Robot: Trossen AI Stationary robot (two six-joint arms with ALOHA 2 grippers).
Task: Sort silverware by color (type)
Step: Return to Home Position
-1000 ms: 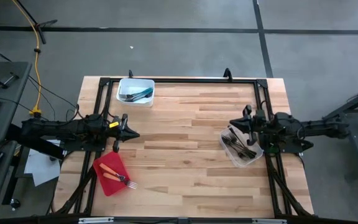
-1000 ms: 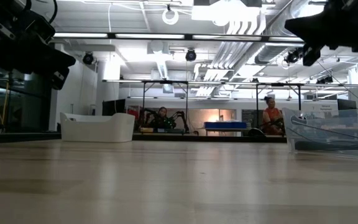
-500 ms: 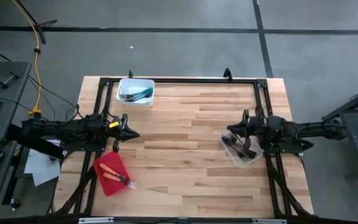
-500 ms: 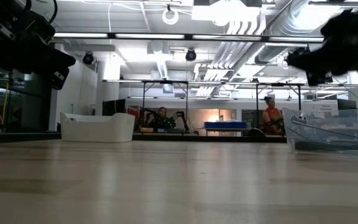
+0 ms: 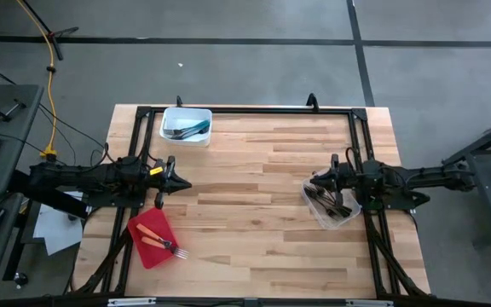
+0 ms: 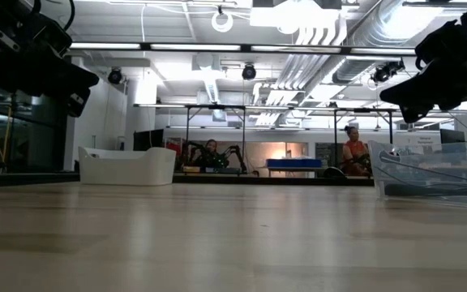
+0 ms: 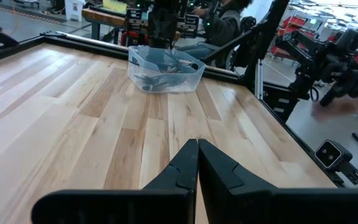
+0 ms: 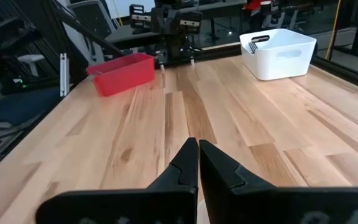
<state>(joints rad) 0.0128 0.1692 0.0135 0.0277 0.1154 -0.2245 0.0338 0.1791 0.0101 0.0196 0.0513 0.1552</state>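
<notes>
wood of the table [image 5: 254, 162] carries three containers, and all the silverware i can see lies inside them. orange forks [image 5: 154, 239] are in the red tray [image 5: 147, 254] by the near left corner. blue forks [image 5: 193, 130] are in the white tub [image 5: 186, 111] at the far left corner. dark forks [image 5: 329, 203] are in the clear tub [image 5: 349, 214] against the right edge. one orange fork pokes its tines past the tray's rim toward the right edge. no utensil shows loose on the boards.

the right gripper [image 8: 197, 143] hangs above the clear tub's inner rim, pointing toward the left edge, its fingers pressed together with nothing between them. the dark forks lie beneath it and a little toward the right edge, their long axes running roughly from the table's middle toward the near right corner. the left gripper [image 7: 197, 142] sits at the middle of the left edge, also pinched together and empty, between the white tub and the red tray and apart from both.

sorting looks finished, and both arms are already drawn back and at rest. for the right arm height still matters: the tub is right under it, so dipping could clip the tub's wall.
</notes>
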